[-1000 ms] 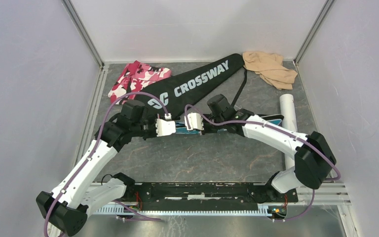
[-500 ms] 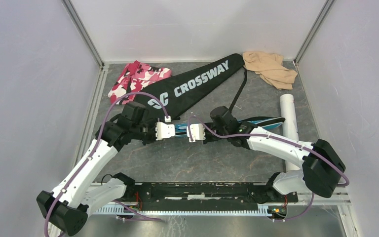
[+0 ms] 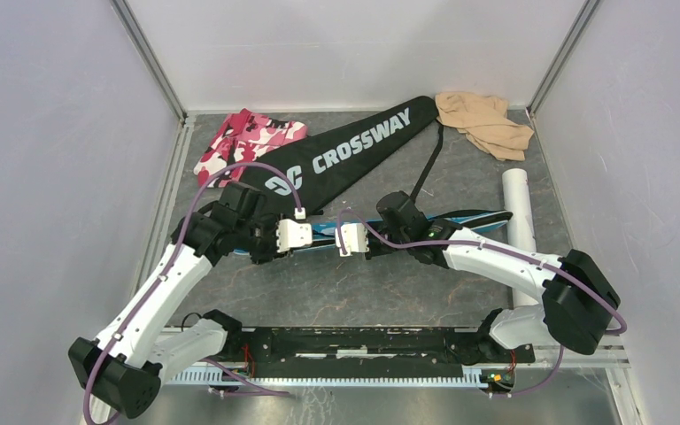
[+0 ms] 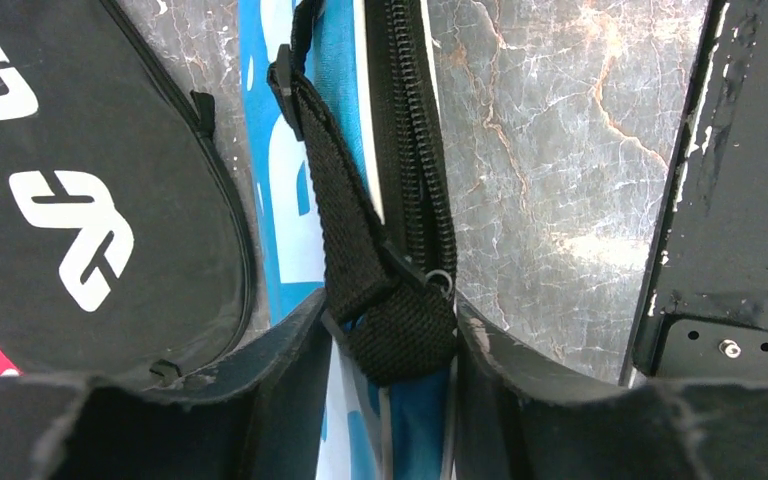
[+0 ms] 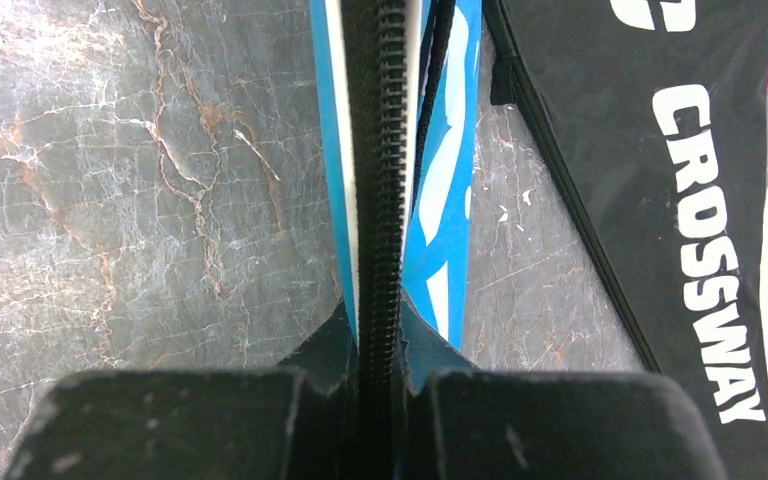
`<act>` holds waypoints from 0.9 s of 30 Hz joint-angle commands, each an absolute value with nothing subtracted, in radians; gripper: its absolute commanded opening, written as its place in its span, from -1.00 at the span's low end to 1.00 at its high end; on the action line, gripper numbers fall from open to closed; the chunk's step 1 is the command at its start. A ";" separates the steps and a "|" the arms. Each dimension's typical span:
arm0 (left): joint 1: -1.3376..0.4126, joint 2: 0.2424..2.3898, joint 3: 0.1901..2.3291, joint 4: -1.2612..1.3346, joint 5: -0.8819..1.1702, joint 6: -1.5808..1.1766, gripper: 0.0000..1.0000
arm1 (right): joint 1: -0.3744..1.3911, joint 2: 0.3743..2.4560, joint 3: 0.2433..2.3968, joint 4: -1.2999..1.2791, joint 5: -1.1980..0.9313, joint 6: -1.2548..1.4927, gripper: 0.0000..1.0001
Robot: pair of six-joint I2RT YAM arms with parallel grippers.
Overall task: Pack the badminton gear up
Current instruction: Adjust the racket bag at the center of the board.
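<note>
Top external shows both arms halfway between the table's (image 3: 363,288) side edges. The left gripper (image 4: 390,345) is opening around the blue cover's (image 3: 471,217) black strap (image 4: 345,230). The right gripper (image 5: 380,385) squeezes its zipper (image 5: 380,150).

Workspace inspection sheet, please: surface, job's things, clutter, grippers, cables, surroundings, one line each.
Surface: grey marbled table.
Job's things: blue racket cover held by the right gripper; black CROSSWAY cover flat behind it; white tube at right, partly hidden by the arm; no loose rackets or shuttlecocks seen.
Clutter: pink camouflage cloth and beige cloth at the back.
Grippers: left gripper opening around the blue cover's strap; right gripper shut on its zipper edge.
Cables: purple cables looped along both arms.
Surroundings: white walls; nothing else seen.
</note>
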State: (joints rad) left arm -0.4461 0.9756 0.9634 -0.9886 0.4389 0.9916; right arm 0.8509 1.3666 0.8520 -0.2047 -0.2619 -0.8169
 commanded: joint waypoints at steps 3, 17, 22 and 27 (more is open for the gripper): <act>-0.439 0.985 1.114 -1.039 0.507 1.008 0.19 | 0.851 1.359 0.865 -0.266 -0.291 -0.812 -1.00; -0.439 1.144 1.355 -1.151 0.855 0.811 0.48 | 0.850 1.393 0.952 -0.331 -0.341 -0.751 -1.00; -0.441 1.169 1.325 -1.241 0.889 0.908 0.37 | 0.850 1.391 0.969 -0.334 -0.362 -0.725 -1.00; -0.443 1.166 1.269 -1.252 0.891 0.987 0.38 | 0.850 1.384 0.972 -0.333 -0.367 -0.712 -1.00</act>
